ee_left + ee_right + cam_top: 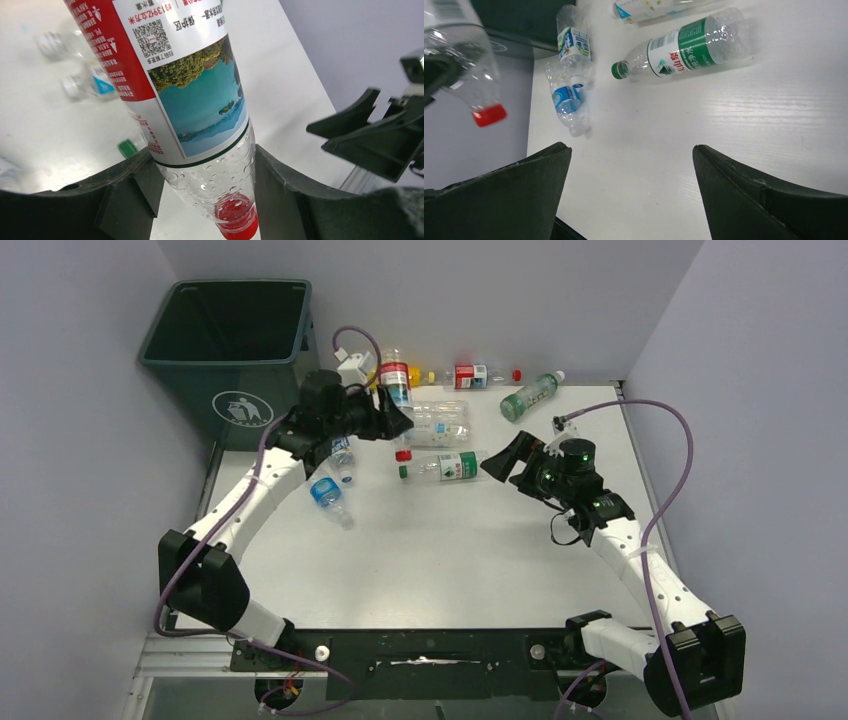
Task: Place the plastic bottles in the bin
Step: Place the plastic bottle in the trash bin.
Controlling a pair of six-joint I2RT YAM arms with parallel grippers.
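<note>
**Left claw holds a bottle, bin off to its left**

The bin (195, 390) stands off the table's (450, 550) far-left corner, its open mouth facing up. The left arm reaches towards that corner and is clearly the nearer of the two; the right arm stretches over the table's right half, well apart from the bin.

The left gripper (397, 420) is partly closed on a red-labelled bottle (395, 377). In its wrist view, both fingers press the clear shoulder just below the label. The bottle is clear of the table, with its long axis steep and its red cap (489, 115) hanging lowest. From this claw the bin lies to the left and a little farther back, near but not yet underneath. The carry probably has to go that way until the bottle is over the rim.

The right gripper (505, 461) stands wide open and holds nothing. Just beyond its fingertips lies a green-labelled bottle (448, 467), flat on the table. Its long axis runs left to right, with the base towards the claw and the green cap pointing away.

More bottles lie along the far edge, and two blue-labelled bottles (328, 493) lie under the left forearm.
</note>
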